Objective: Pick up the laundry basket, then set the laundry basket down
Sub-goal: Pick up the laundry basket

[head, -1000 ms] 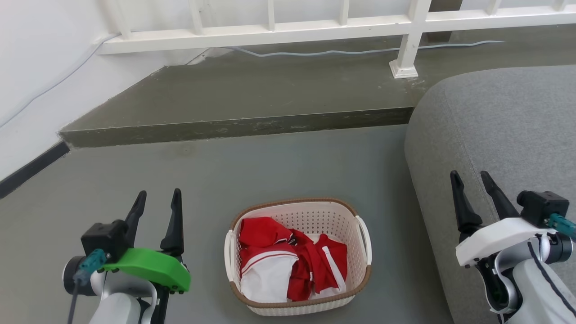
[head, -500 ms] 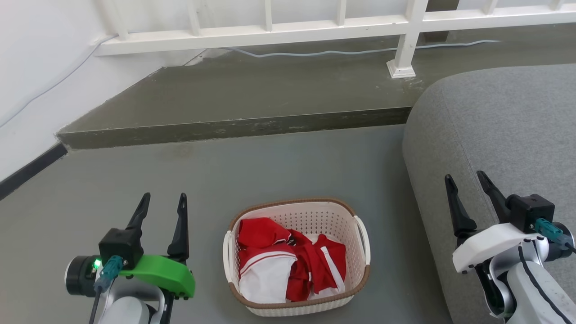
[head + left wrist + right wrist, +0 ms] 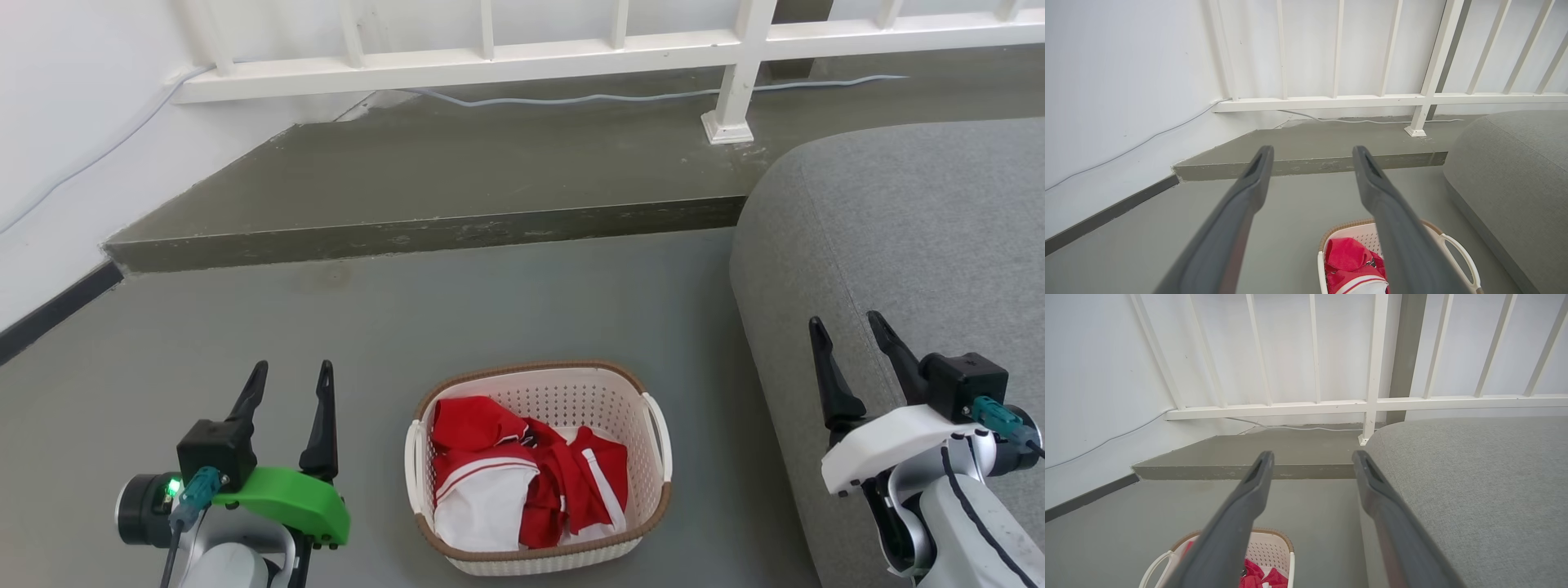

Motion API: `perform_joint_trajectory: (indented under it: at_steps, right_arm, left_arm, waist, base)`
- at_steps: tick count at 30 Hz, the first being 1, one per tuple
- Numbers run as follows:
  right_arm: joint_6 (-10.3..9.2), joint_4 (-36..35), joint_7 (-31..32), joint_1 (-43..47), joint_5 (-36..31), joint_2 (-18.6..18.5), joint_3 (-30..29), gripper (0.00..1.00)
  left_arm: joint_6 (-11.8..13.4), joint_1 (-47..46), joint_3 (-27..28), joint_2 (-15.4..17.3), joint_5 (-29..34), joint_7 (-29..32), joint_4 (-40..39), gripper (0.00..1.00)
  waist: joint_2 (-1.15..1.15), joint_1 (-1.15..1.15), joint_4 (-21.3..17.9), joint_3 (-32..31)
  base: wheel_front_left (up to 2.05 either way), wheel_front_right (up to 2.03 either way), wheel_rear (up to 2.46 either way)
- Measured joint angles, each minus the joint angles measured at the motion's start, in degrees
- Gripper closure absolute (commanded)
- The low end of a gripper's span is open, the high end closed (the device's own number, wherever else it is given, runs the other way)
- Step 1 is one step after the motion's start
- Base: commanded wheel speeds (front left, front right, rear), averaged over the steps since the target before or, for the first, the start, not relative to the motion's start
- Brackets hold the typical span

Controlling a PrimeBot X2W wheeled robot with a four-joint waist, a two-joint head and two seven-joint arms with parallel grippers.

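Head view: laundry basket point(image 3: 563, 396) lies long axis left-right, between wide-open empty left jaws and right jaws.

Bright, even light with faint shadows. Wrist views splay the railing point(image 3: 1331, 98) toward the edges; the near fingers point(image 3: 1224, 228) seem slightly soft.

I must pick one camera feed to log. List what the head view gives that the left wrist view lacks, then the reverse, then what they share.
Head view's extras: the right gripper, open by the grey sofa; the green cover behind the left gripper; the whole laundry basket with both handles.
Left wrist view's extras: tall railing bars against the white wall, above the open left gripper's fingertips.
Shared: the basket with red clothes, the sofa, the raised step, the lower rail and the cable.
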Motion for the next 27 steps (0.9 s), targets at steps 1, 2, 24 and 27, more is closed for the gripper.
perform_joint_trajectory:
  at_steps: [1, 2, 24, 27]
  right_arm:
    - [0.01, 0.02, 0.00, 0.00, 0.00, 0.07, 0.00, 0.00]
    - [0.07, 0.04, 0.00, -0.01, -0.01, 0.13, -0.02, 0.00]
    - [1.70, -1.57, -0.25, -3.87, -0.54, 0.89, -0.78, 0.00]
    - [1.86, -1.93, -0.25, -5.02, -0.54, 1.04, -1.14, 0.00]
  left_arm:
    - [0.00, 0.00, -0.01, 0.00, 0.00, 0.00, 0.12, 0.00]
    - [0.00, 0.00, -0.01, 0.00, 0.00, 0.00, 0.21, 0.00]
    - [0.02, -2.46, -0.76, -0.60, 0.23, 0.60, -2.18, 0.00]
    - [0.07, -3.64, -0.77, -0.85, 0.23, 0.60, -2.69, 0.00]
  waist:
    - [0.00, 0.00, 0.01, 0.01]
    - [0.00, 0.00, 0.03, 0.02]
    - [0.00, 0.00, 0.25, 7.20]
    - [0.00, 0.00, 0.27, 9.36]
  base:
    - [0.00, 0.00, 0.00]
    - [0.00, 0.00, 0.00]
    - [0.00, 0.00, 0.00]
    - [0.00, 0.00, 0.00]
